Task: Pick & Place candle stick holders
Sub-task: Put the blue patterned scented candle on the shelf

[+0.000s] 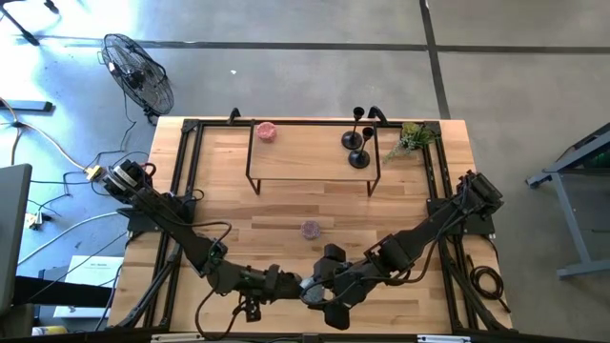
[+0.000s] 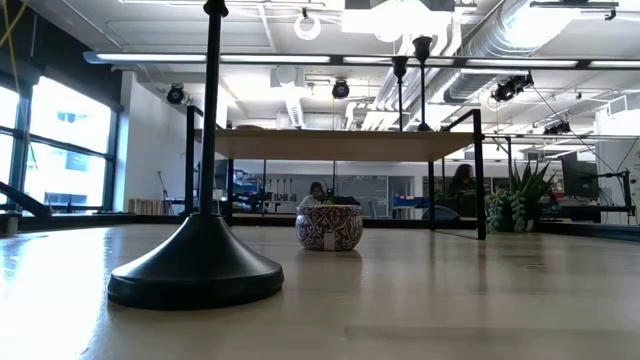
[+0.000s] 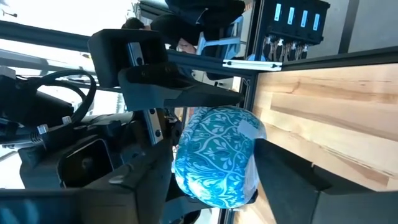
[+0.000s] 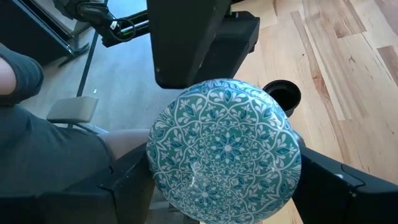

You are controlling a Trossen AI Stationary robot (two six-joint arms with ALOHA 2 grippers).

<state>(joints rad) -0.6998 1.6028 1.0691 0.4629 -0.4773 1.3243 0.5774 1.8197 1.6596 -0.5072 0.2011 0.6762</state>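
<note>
Two black candle stick holders stand on their round bases on the raised shelf at the table's far side. A third holder stands on its domed base on the table, close to the low camera. Among the arms in the high view I cannot pick it out. My left gripper and my right gripper meet near the table's near edge. Both are closed on a round teal patterned tin, which also shows in the left wrist view. My left gripper has the teal tin between its two fingers, one finger on each side of the tin's wall. The tin is lifted clear of the table. My right gripper's fingers meet the tin from the opposite side. My right gripper has the tin between its two fingers, on opposite sides of its round wall. The patterned lid faces the wrist camera. The tin is clear of the table.
A purple tin sits mid-table and a pink tin on the shelf's left end. A plant stands at the far right. A black round thing on the table shows just beyond the teal tin. People sit in the room behind.
</note>
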